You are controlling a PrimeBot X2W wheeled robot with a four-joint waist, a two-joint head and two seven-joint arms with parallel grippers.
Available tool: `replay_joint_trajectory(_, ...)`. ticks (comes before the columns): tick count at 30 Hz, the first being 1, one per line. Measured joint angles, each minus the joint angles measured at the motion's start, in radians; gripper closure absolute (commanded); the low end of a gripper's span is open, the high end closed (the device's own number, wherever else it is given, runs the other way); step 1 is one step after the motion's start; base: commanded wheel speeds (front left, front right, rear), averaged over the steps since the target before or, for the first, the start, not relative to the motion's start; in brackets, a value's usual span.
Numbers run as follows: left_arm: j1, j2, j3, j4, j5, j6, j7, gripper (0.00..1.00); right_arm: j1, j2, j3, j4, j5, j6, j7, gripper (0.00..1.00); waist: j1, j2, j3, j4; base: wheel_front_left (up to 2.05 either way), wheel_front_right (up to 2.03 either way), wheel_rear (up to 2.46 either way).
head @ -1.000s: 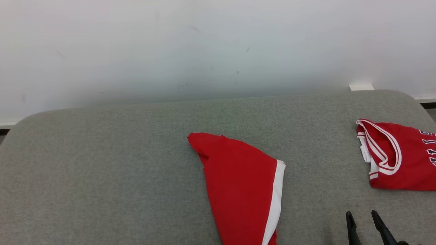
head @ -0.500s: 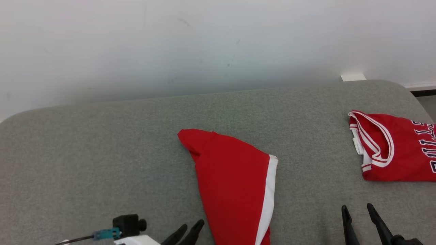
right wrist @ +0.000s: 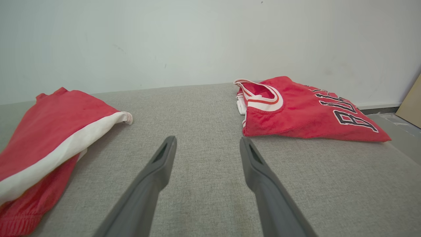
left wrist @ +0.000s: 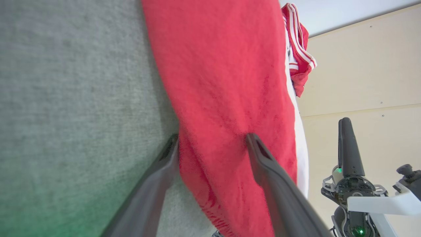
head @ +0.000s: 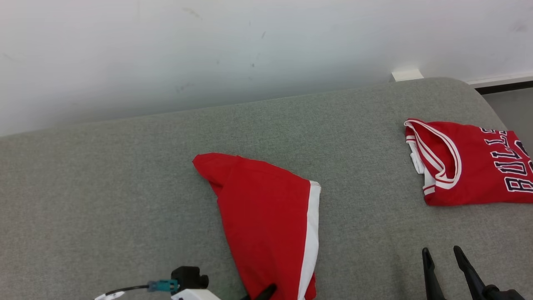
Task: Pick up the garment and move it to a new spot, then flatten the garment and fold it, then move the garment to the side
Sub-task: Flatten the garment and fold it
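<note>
The left claw [left wrist: 212, 146] has its fingers apart at the near end of the red shorts [head: 266, 221]. One finger lies on the grey table [head: 104, 187] right at the cloth's left edge, and the other lies over the red cloth, with nothing pinched. The shorts stretch ahead of this claw, their white stripe [head: 310, 233] on its right side. The right claw [head: 441, 251], fingers apart and empty, is over bare table with the shorts to its left. A folded red jersey [head: 466, 166] lies ahead of it and to its right, apart from the fingers.
</note>
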Motion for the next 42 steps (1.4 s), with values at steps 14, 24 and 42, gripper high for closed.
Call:
replay_joint_trajectory(14, -0.071, 0.196, -0.007, -0.061, 0.176, 0.082, -0.030, 1.00, 0.001, 0.000, -0.009, -0.004, 0.009, 0.000, 0.000, 0.00, 0.0000, 0.0000, -0.010, 0.048, 0.00, 0.00, 0.00)
replay_joint_trajectory(24, -0.079, 0.326, 0.016, -0.130, 0.246, 0.165, -0.011, 0.00, 0.003, 0.000, 0.006, 0.005, 0.018, 0.000, 0.000, 0.00, 0.0000, 0.0000, -0.017, 0.102, 0.00, 0.00, 0.00)
replay_joint_trajectory(42, 0.123, 0.143, 0.246, -0.215, 0.576, 0.268, -0.419, 0.00, 0.039, -0.026, -0.077, -0.075, -0.023, 0.000, 0.000, 0.00, -0.0001, 0.0000, -0.094, 0.167, 0.00, 0.00, 0.00)
